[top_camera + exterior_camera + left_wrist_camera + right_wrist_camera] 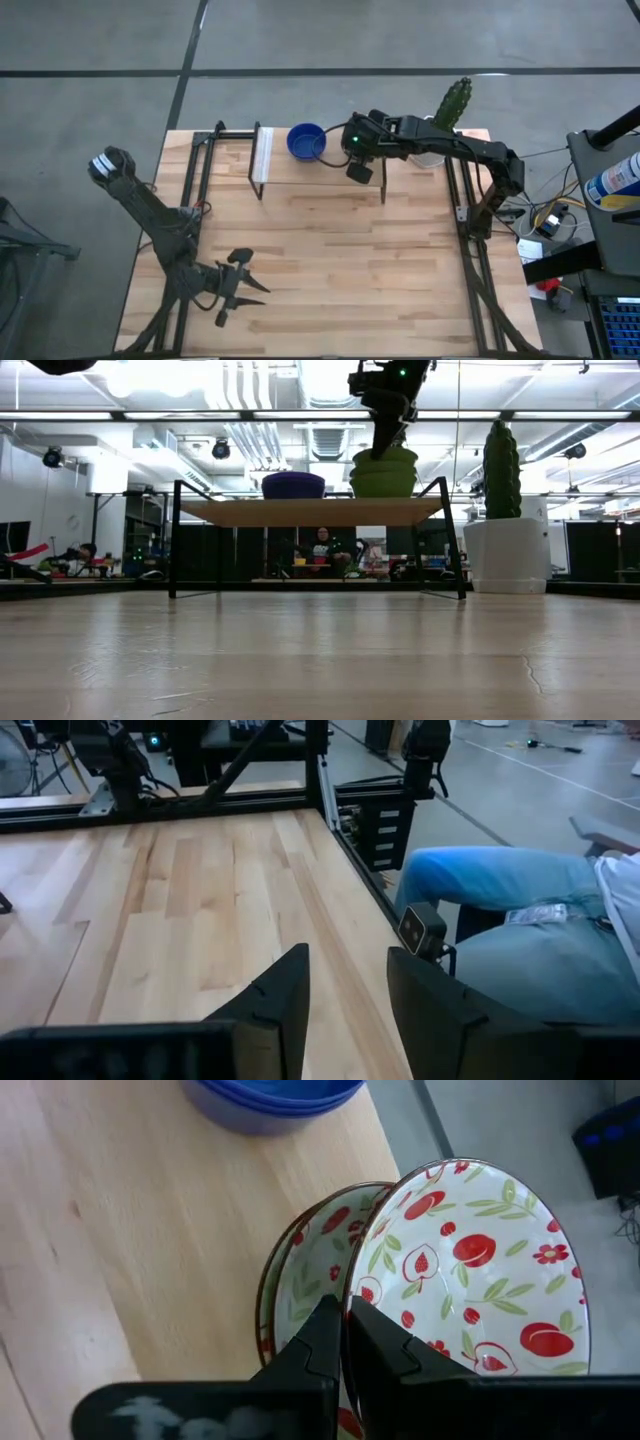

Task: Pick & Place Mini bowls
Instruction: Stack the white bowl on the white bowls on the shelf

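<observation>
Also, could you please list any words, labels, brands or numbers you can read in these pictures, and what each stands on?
None can be read.
Blue-and-white container beside the table: label too blurred to read.
Floral bowl in the right gripper: only a fruit-and-leaf pattern, no text.

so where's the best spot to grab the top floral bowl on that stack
By its thin rim, from above, one finger inside and one outside. The top floral bowl sits tilted on the floral bowl below, so its near edge stands clear. The right gripper already pinches that edge. Probably avoid the side toward the blue bowls.
</observation>
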Action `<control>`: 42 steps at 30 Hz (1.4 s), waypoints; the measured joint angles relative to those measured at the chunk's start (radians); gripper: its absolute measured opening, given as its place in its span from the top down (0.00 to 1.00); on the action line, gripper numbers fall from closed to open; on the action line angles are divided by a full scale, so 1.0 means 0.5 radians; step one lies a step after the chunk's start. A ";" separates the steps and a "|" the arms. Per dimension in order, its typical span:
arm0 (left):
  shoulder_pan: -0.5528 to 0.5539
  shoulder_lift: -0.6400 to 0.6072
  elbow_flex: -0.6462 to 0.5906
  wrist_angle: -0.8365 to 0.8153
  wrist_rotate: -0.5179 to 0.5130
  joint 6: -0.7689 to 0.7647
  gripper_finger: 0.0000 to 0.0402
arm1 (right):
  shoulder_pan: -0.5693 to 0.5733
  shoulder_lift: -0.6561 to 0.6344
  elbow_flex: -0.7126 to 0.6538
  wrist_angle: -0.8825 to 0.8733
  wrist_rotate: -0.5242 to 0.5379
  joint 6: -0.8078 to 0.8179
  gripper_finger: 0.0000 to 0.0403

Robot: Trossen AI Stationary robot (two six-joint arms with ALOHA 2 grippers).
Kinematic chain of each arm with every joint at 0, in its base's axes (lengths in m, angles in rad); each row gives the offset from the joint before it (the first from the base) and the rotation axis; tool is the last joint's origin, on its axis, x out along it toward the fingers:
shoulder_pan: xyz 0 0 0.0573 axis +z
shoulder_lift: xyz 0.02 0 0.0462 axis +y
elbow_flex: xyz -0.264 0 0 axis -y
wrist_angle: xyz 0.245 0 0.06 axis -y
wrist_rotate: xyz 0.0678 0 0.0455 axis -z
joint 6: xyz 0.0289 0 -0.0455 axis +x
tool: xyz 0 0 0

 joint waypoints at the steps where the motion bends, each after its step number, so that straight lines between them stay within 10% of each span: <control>1: 0.000 0.000 0.000 0.001 0.000 0.000 0.68 | -0.002 0.001 0.000 0.000 -0.002 -0.002 0.98; 24: 0.000 0.000 -0.006 0.003 0.000 -0.012 0.68 | 0.008 0.054 -0.001 -0.004 -0.087 -0.103 0.97; 42: 0.000 0.001 -0.018 0.001 0.000 -0.034 0.68 | 0.019 0.053 0.000 0.024 -0.075 -0.071 0.79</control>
